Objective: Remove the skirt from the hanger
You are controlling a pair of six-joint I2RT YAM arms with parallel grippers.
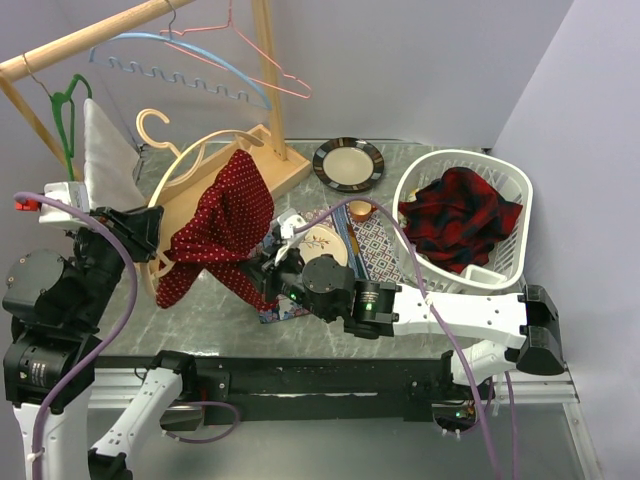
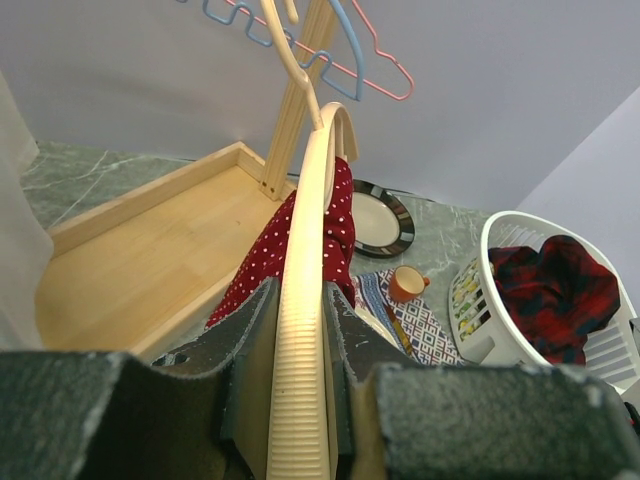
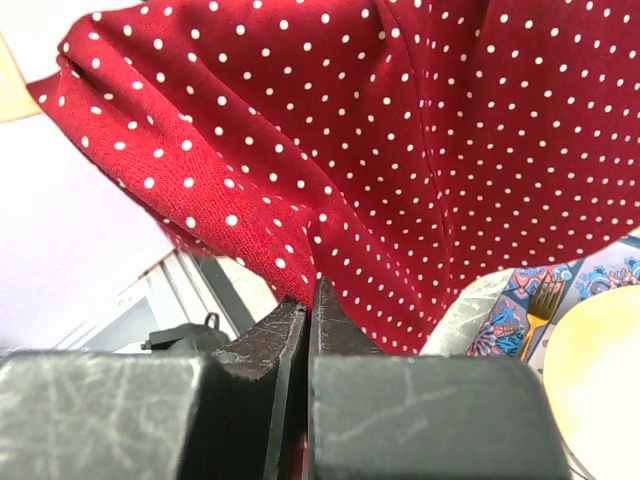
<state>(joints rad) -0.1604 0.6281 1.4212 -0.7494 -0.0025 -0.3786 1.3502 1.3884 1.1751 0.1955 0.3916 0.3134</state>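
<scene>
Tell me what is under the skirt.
The cream hanger runs under the skirt, and its middle stretch is covered. A patterned mat shows past the hem. The table beneath is hidden.

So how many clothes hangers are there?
4: green hanger, blue hanger, pink hanger on the rail; cream hanger in the left gripper, carrying the skirt. Others may be hidden.

1. Bright, even light in every view, with no harsh glare.
2. Under the skirt (image 1: 225, 225), the table (image 1: 215, 325) carries only a faint, soft shadow.
3. Left wrist view: the hanger (image 2: 300, 350) beside the skirt blurs near the lens.
4. Right wrist view: the skirt is sharp, and the dark fingers (image 3: 255, 345) below it are soft.
</scene>
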